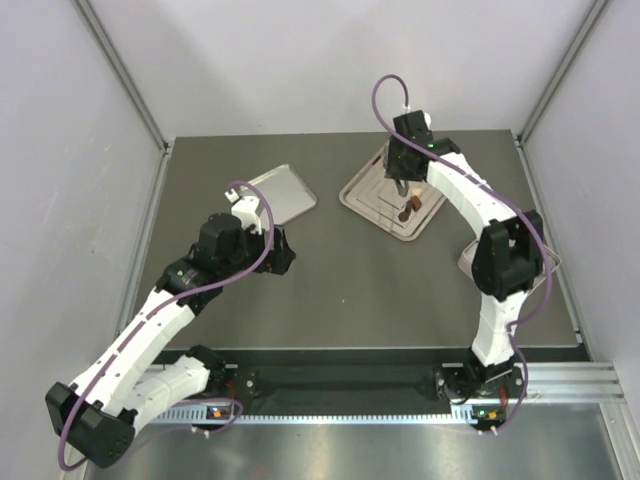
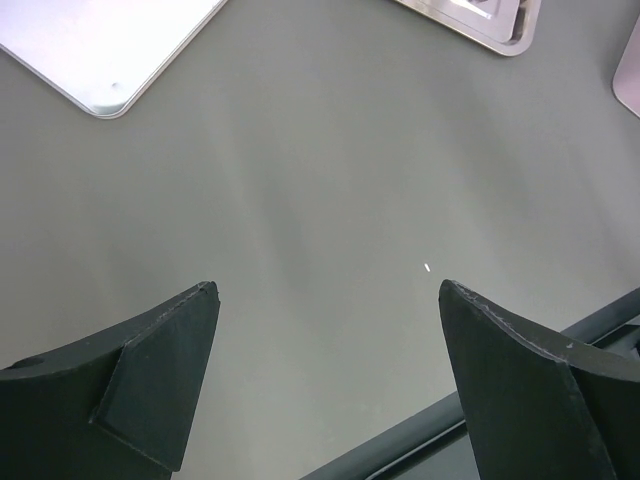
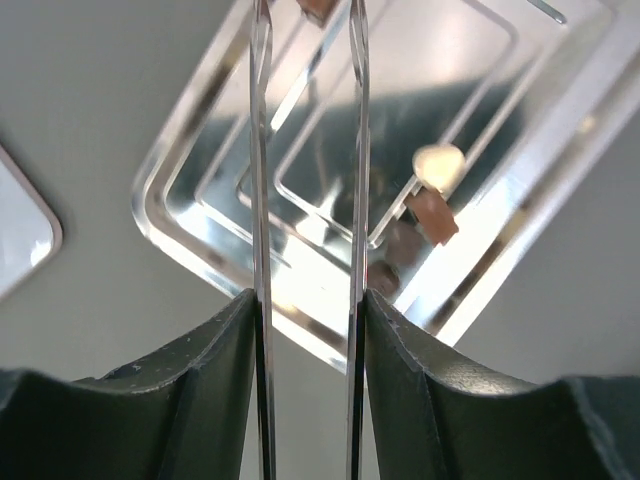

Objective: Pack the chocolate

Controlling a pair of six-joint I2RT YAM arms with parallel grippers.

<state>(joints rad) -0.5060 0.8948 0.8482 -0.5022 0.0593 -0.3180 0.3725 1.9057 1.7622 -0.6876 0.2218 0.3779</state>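
Note:
A few chocolate [image 3: 432,215] pieces, brown, dark and one cream, lie in a cluster on the ridged silver tray [image 3: 190,240]. From above the chocolate [image 1: 409,211] shows near that tray's [image 1: 365,195] right side. My right gripper [image 3: 308,300] is shut on thin metal tongs [image 3: 262,150], whose blades reach over the tray. A brown piece [image 3: 318,8] shows between the blade tips at the top edge of the right wrist view. The right gripper [image 1: 403,183] hangs above the tray. My left gripper [image 2: 328,290] is open over bare table, at mid-left [image 1: 281,256].
A second, flat silver tray [image 1: 287,193] lies behind the left gripper, its corner [image 2: 100,60] in the left wrist view. A pink box [image 1: 468,262] sits partly hidden behind the right arm. Grey walls close in the table on three sides.

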